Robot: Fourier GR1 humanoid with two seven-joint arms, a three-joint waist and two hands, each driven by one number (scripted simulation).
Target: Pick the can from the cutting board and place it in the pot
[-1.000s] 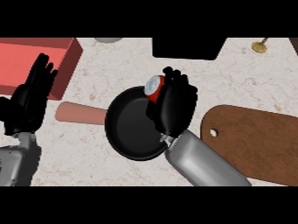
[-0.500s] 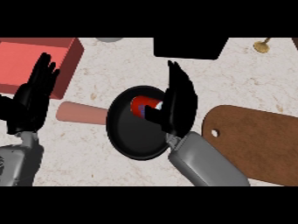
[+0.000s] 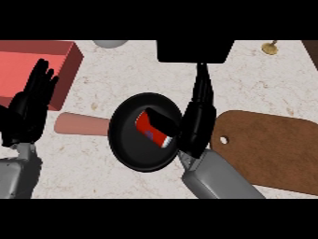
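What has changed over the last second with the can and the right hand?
The can was held above the pot's far rim a second ago; it now lies tilted inside the pot, let go. The right hand has opened, its fingers straight beside the pot's right rim. The left hand stayed open at the left; the cutting board and pot have not shifted.

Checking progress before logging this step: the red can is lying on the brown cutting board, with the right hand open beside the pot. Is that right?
Not quite. In the head view the red can lies inside the black pot, not on the brown cutting board. The rest holds: the right hand is open beside the pot.
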